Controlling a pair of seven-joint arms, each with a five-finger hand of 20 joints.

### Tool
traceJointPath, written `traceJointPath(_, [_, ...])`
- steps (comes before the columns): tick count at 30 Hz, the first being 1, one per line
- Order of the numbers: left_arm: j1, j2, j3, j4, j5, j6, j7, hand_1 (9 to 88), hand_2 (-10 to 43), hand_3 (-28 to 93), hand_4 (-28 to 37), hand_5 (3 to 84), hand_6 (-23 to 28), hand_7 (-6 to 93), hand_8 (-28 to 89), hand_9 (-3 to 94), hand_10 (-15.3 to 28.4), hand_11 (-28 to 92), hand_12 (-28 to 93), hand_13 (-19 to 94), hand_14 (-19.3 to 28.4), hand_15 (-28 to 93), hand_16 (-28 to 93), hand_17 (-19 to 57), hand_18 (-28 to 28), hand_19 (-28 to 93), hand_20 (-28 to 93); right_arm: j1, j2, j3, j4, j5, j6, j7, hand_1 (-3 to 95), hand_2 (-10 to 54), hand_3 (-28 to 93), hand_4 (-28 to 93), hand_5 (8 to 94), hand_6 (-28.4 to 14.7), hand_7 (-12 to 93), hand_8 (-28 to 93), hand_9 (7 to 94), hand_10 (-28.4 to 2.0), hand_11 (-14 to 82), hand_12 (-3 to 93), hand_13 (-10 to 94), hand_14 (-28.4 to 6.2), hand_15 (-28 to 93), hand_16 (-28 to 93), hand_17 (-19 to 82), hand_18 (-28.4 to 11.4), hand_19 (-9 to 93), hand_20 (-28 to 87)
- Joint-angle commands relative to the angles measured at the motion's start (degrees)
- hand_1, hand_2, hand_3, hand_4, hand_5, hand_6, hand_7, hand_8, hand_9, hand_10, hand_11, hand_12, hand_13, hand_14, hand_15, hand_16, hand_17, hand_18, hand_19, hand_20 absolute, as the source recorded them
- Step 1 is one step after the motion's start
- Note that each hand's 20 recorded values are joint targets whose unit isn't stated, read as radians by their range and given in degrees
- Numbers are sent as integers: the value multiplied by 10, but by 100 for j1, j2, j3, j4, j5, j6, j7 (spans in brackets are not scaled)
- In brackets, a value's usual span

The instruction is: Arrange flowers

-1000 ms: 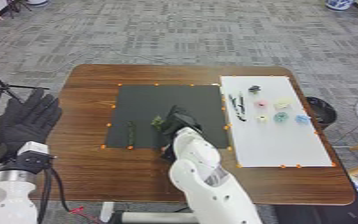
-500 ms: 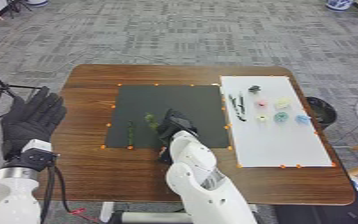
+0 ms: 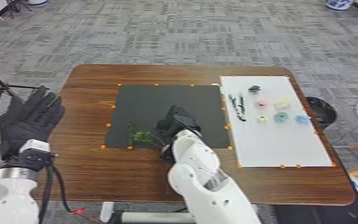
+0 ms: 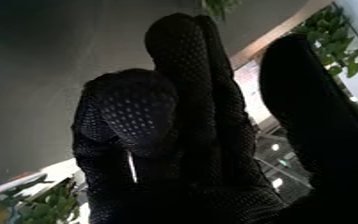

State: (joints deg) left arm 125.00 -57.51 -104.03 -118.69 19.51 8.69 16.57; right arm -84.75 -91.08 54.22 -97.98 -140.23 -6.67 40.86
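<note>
My right hand is over the dark mat, curled on the stem of a leafy green sprig; the grip itself is hidden. The leaves fan out to the hand's left, close to a thin green stem lying on the mat. In the right wrist view the hand has one finger bent and others straighter, with green leaves beyond them. My left hand stands open beside the table's left edge. On the white board lie a pink flower, a teal flower and a blue flower.
Dark-handled tools, a dark green piece and pale yellow flowers also lie on the white board. A black bin stands off the brown table's right edge. A black tripod is at the far left.
The sprig's leaves have swung down toward the near edge of the mat and slightly left, beside the right hand. That hand has shifted only a little; the left hand stays nearly in place.
</note>
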Motion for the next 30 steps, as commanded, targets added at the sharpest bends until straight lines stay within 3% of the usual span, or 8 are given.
traceJointPath(1, [137, -53, -106, -50, -45, -64, 45, 247, 167, 656, -283, 396, 79, 72, -83, 335, 140, 174, 65, 255, 127, 180, -55, -63, 111, 335, 44, 0, 275, 20, -428, 49, -279, -214, 331, -95, 781, -192, 737, -57, 239, -78, 804, -158, 319, 286, 792, -95, 615, 411, 361, -277, 848, 311])
traceJointPath(6, [138, -74, -113, -49, -47, -60, 24, 247, 167, 654, -283, 396, 79, 72, -83, 335, 139, 173, 65, 254, 129, 183, -52, -64, 111, 335, 45, 14, 274, 134, -533, -534, -1492, -614, 328, -95, 748, -279, 700, -61, 282, -75, 720, -165, 370, 311, 703, -127, 692, 417, 322, -281, 834, 337])
traceJointPath(12, [78, -69, -63, -29, -27, -46, 6, 247, 167, 654, -283, 395, 79, 72, -84, 334, 140, 173, 66, 253, 133, 185, -50, -63, 111, 334, 45, -86, 290, 54, -593, -1249, -2113, -1056, 567, -95, 283, -283, 683, -54, 353, -91, 677, -171, 489, 370, 669, -141, 731, 431, 311, -282, 818, 382])
traceJointPath(16, [56, -76, -31, -22, -16, -50, -6, 248, 168, 652, -283, 395, 80, 70, -83, 333, 140, 172, 66, 253, 134, 187, -48, -62, 111, 333, 45, -161, 311, -15, -587, -1481, -2030, -1178, 603, -95, 218, -283, 687, -52, 357, -93, 675, -173, 503, 380, 665, -144, 742, 441, 309, -280, 815, 389])
traceJointPath(17, [61, -70, -25, -24, -28, -53, -2, 246, 168, 653, -283, 395, 80, 70, -83, 333, 140, 172, 66, 253, 134, 188, -48, -62, 111, 333, 45, -176, 313, -32, -574, -1560, -2006, -1229, 604, -95, 221, -283, 687, -52, 356, -93, 675, -173, 503, 381, 665, -144, 742, 441, 309, -281, 815, 390])
traceJointPath(21, [50, -74, -2, -16, -34, -61, 1, 247, 168, 652, -283, 394, 79, 69, -83, 333, 139, 171, 67, 253, 134, 189, -48, -62, 111, 333, 46, -236, 289, -53, -554, -1572, -1819, -1391, 477, -95, 522, -283, 702, -47, 353, -92, 678, -171, 514, 385, 667, -144, 751, 438, 312, -280, 813, 397])
traceJointPath(25, [27, -72, 11, -7, -28, -72, -15, 247, 169, 651, -283, 394, 79, 69, -82, 333, 138, 170, 67, 253, 136, 191, -46, -64, 113, 335, 48, -281, 257, -59, -499, -1713, -1634, -1725, 381, -95, 731, -283, 710, -42, 351, -93, 685, -165, 516, 385, 674, -141, 752, 438, 315, -278, 813, 395])
traceJointPath(30, [44, -52, 28, -16, -37, -71, 2, 247, 169, 648, -283, 394, 78, 67, -83, 333, 136, 168, 67, 255, 134, 188, -47, -63, 113, 334, 47, -333, 219, -110, -475, -1879, -1619, -1839, 370, -95, 792, -283, 723, -38, 340, -97, 691, -160, 516, 388, 679, -138, 751, 441, 315, -277, 811, 401])
